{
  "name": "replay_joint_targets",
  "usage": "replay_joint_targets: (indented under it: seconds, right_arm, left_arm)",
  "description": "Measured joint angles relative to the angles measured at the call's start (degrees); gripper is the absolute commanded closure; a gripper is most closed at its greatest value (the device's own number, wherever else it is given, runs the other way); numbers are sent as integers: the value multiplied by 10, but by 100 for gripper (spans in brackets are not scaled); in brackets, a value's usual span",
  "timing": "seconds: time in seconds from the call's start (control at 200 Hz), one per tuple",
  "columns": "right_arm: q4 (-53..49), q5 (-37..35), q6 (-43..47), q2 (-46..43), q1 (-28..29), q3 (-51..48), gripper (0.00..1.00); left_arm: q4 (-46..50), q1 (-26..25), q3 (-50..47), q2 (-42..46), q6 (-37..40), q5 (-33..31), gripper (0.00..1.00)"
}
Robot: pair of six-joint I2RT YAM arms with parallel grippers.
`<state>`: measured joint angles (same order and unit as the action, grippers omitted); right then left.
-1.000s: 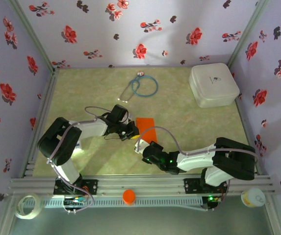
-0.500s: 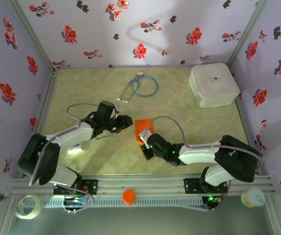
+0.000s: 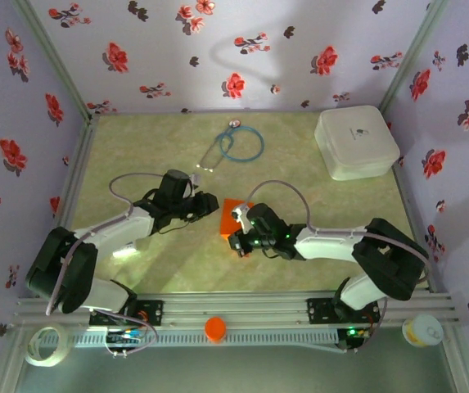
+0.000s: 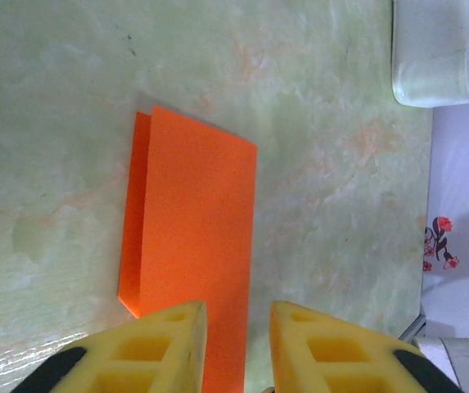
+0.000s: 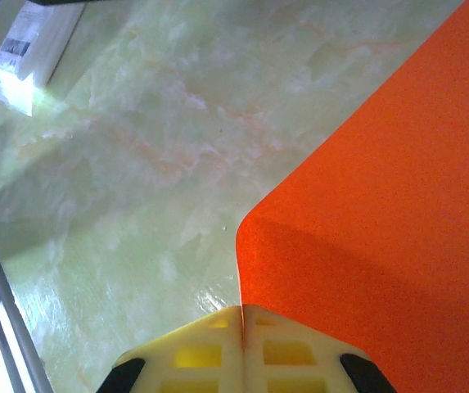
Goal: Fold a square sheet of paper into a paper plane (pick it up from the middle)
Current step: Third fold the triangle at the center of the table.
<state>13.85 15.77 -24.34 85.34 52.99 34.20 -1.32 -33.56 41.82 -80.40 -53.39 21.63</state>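
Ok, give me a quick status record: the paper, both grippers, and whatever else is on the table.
paper: square sheet of paper folded in half, flat on the table, layer edges slightly offset
left arm: left gripper open, raised beside one long side of the sheet, not gripping
right arm: right gripper shut on the sheet's edge
plane: not yet formed
far side: stethoscope and white box, both apart from the paper
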Motion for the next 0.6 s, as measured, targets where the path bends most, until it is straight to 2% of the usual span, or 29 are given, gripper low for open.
replay_joint_targets:
  seconds: [0.36, 0.6]
  right_arm:
    - [2, 53, -30, -3, -30, -18, 95]
    - [43, 88, -63, 4, -48, -24, 97]
  left_arm:
    - [-26, 0, 2, -33, -5, 22, 80]
    - [-33, 0, 33, -72, -5, 43, 80]
